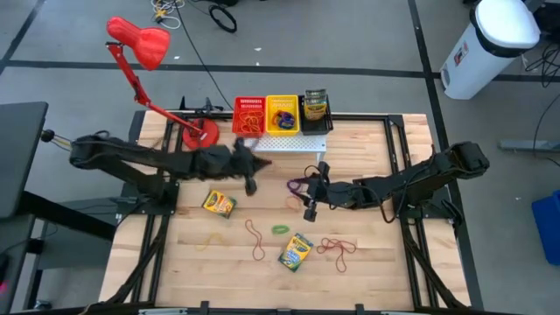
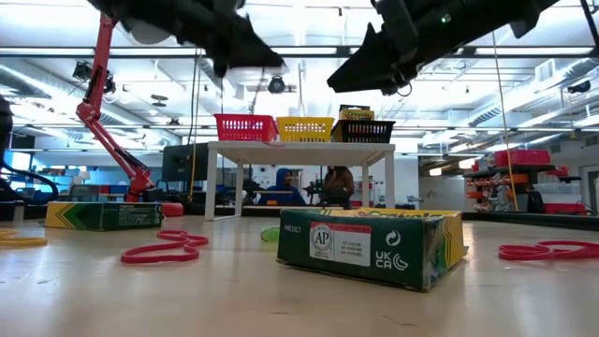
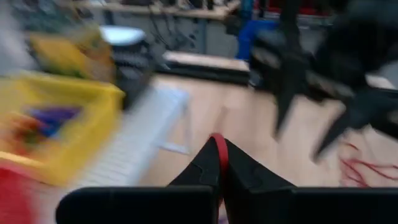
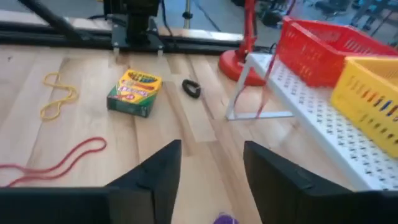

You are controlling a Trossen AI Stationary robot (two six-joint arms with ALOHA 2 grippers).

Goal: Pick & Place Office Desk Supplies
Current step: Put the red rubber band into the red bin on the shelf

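On the table [image 1: 367, 262], the nearest crayon box [image 1: 296, 252] lies well in front of the white rack [image 1: 284, 143], with red rubber bands [image 1: 337, 248] just beside it. A second crayon box [image 1: 219, 204] lies nearer the rack. The right claw [image 1: 312, 194], fingers parted and empty, hovers by a purple rubber band [image 1: 297, 185]. The left claw [image 3: 219, 165], just before the rack, is pinched tight on a red rubber band [image 3: 220, 155]. On the rack stand red, yellow and black baskets [image 1: 282, 112].

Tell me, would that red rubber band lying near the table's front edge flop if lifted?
Probably. The red rubber band lies in a loose, wavy loop, so it likely droops when raised. It looks thin, so probably very light and prone to slipping from a gripper.
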